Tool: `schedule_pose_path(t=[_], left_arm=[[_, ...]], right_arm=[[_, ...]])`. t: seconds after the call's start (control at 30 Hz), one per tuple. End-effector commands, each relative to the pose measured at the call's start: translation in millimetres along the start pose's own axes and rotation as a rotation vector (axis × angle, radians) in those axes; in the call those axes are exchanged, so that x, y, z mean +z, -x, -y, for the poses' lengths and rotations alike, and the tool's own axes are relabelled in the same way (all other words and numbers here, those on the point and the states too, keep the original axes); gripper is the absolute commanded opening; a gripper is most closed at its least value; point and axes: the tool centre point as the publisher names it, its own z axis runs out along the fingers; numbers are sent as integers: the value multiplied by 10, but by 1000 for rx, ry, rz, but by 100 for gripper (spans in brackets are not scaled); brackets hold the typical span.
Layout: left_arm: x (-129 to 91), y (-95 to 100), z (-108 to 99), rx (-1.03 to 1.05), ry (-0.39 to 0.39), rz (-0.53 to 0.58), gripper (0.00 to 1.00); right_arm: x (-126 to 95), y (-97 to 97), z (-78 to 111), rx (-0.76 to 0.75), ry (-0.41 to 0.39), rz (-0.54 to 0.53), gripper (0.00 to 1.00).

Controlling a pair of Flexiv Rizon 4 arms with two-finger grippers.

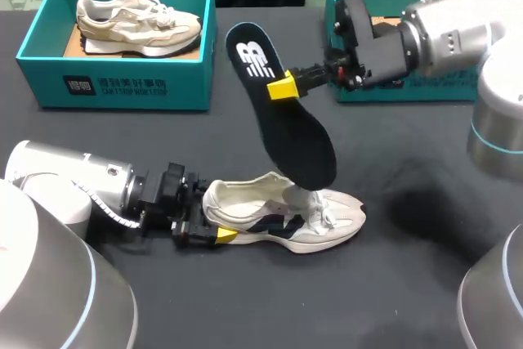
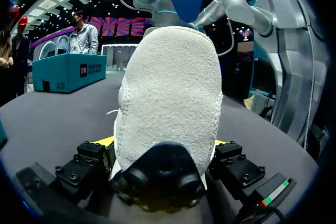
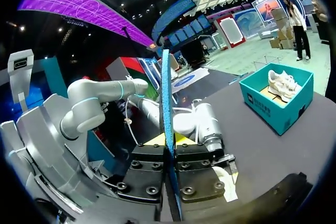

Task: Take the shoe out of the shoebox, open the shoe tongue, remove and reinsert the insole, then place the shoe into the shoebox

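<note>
Blue insole point(image 3: 166, 103) edge-on, clamped between jaws; left arm point(image 3: 202, 121) ahead; teal shoebox point(image 3: 268, 111) holding shoe point(image 3: 282, 82) beyond.

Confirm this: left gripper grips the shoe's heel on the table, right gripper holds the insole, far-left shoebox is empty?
No: the head view shows a beige shoe lying in that shoebox. Rest stands: left gripper on the heel of the white shoe, right gripper holding the insole.

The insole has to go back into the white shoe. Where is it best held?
Near its heel end, pinching both flat faces from the side edge, as the right hand does: the insole hangs toe-down, leaving the toe free to enter the shoe.
</note>
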Motion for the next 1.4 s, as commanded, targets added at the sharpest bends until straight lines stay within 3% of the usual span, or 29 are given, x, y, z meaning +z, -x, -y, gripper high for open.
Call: schedule_pose_path(t=[0.03, 0.33, 0.53, 0.7, 0.77, 1.2, 1.4], left_arm=[[26, 6, -36, -1, 1, 1, 0], [26, 6, -36, -1, 1, 1, 0], [26, 6, -36, -1, 1, 1, 0], [26, 6, -36, -1, 1, 1, 0], [26, 6, -36, -1, 1, 1, 0], [26, 6, -36, -1, 1, 1, 0], [26, 6, -36, -1, 1, 1, 0]], right_arm=[[-131, -237, 169, -3, 96, 84, 0], [-131, -237, 169, -3, 96, 84, 0], [-379, -341, 64, 36, 160, 158, 0], [-602, -572, 14, 32, 200, 161, 0], [-721, -658, 23, 49, 167, 146, 0], [-721, -658, 23, 49, 167, 146, 0], [-996, -895, 99, 28, 280, 209, 0]])
